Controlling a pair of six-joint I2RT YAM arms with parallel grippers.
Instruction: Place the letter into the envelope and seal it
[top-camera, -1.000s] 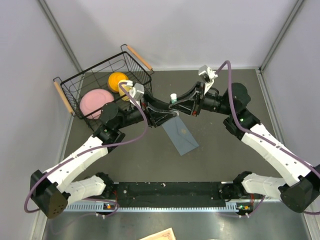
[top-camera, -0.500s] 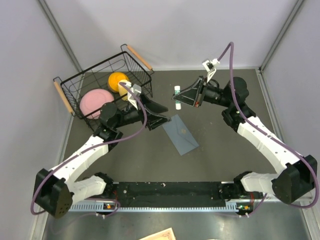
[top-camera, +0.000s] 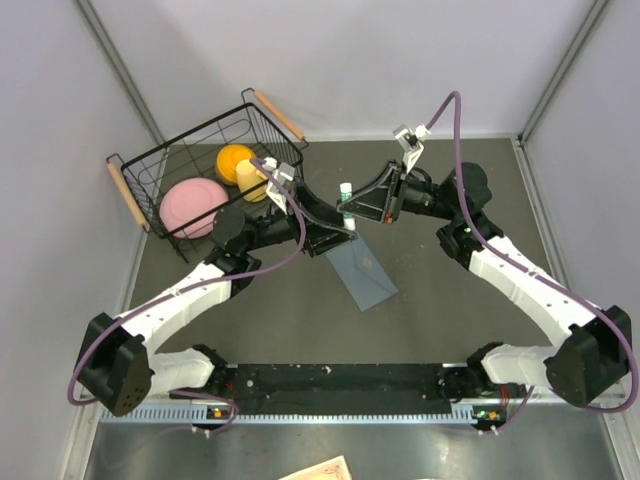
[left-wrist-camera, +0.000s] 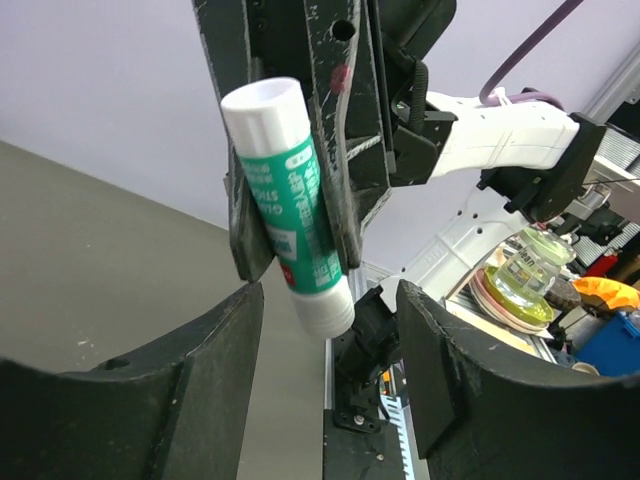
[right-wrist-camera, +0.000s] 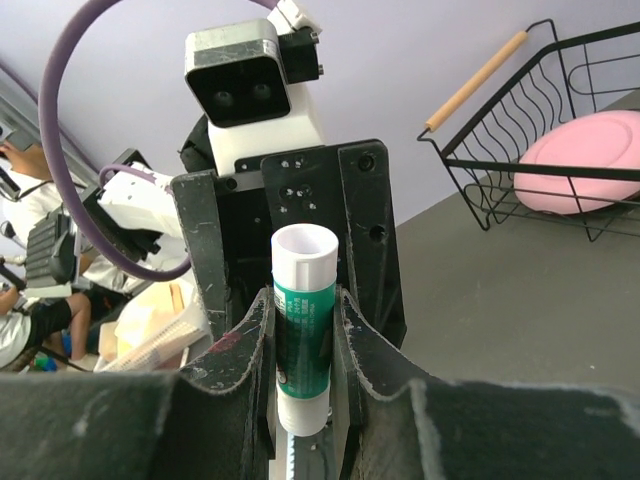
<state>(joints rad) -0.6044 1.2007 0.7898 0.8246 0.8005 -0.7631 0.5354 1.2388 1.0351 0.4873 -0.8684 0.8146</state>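
From my station, the dark table (top-camera: 250, 320) fills the overhead view. The black wire basket (top-camera: 178, 130) sits at its far left corner, behind the left gripper (top-camera: 340, 225). In the basket are a pink plate (top-camera: 190, 205) and a yellow round thing (top-camera: 237, 160).

The blue-grey envelope (top-camera: 365, 275) lies flat on the table, gold spot up. It is below both sets of fingertips and runs out toward the near side of them. Neither gripper touches it.

The two grippers meet tip to tip above the envelope's far end. The right gripper (right-wrist-camera: 303, 300) is clamped on the green-and-white glue stick (right-wrist-camera: 303, 320), a finger pressed against each side of the tube and the white cap standing out past the fingertips.

On the left wrist camera, the left gripper (left-wrist-camera: 325, 330) has its fingers spread well apart. The glue stick's (left-wrist-camera: 290, 210) lower end hangs between them, and I see a gap on both sides, so that hand grips nothing.
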